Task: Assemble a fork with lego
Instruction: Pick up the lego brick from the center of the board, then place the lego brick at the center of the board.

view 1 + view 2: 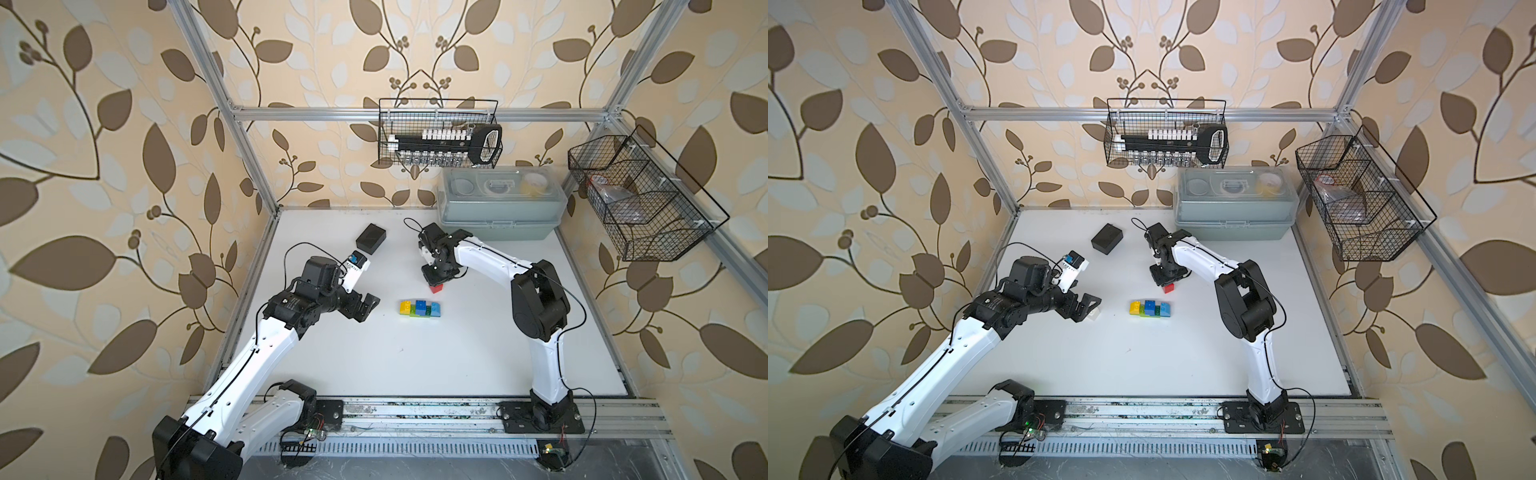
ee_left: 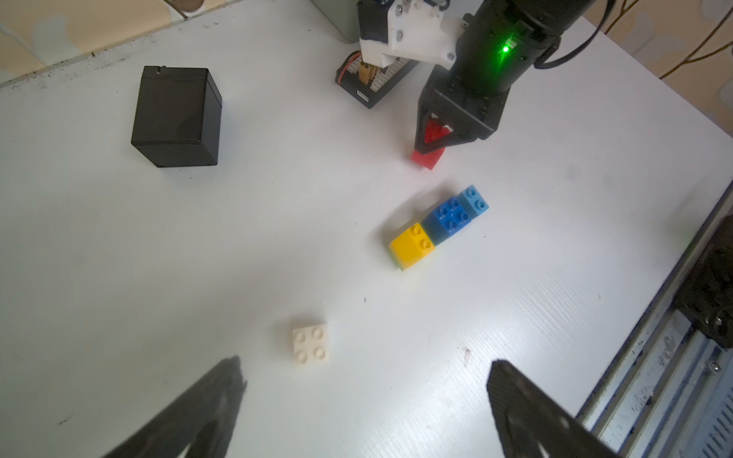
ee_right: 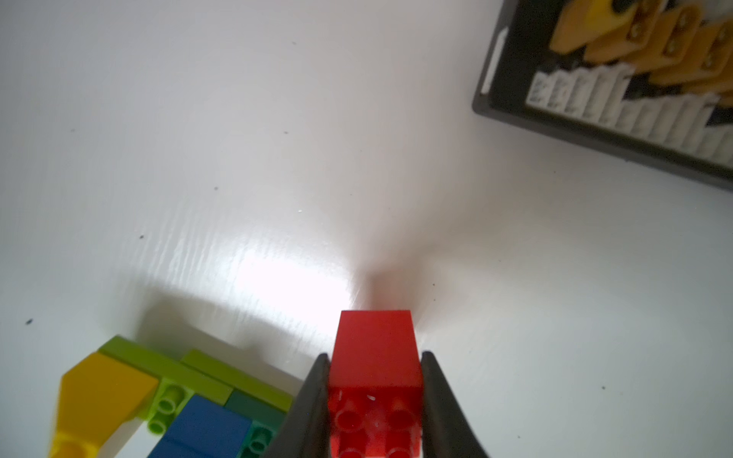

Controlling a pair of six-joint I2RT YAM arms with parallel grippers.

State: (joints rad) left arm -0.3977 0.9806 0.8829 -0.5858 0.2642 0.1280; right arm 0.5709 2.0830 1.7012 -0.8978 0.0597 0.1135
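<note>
Right wrist view: the right gripper (image 3: 375, 357) is seen pointed down at the white tabletop (image 3: 277, 158), and its two black fingers (image 3: 313, 388) are pressed against opposite sides of a red square plastic brick (image 3: 375, 341), studs toward the camera. The brick is firmly pinched, though whether its underside touches the table cannot be told. Just beside it the half-built fork (image 3: 190, 380) is caught at the frame's edge, with lime oblong bricks (image 3: 166, 361) and a dark-green oblong brick (image 3: 254, 408) showing under the coloured squares. In both top views that joined piece is found lying flat near the middle of the table, and the red brick is held just behind it, toward the back wall, with a small gap left between them. Now the left wrist view: three prongs are lined up in a row, a yellow square brick (image 2: 412, 246), a blue square brick (image 2: 448, 218) and a light-blue square brick (image 2: 474, 198), each set apart from the next. The left gripper (image 2: 365, 363) is held with its fingers spread wide and nothing gripped. A cream-white square plastic brick (image 2: 312, 343) is seen lying studs-up on the table just ahead of the fingertips. A black rectangular box (image 2: 176, 115) is set well apart from the bricks. A small black tray of yellow connectors (image 2: 373, 85) is seen behind the right gripper.
</note>
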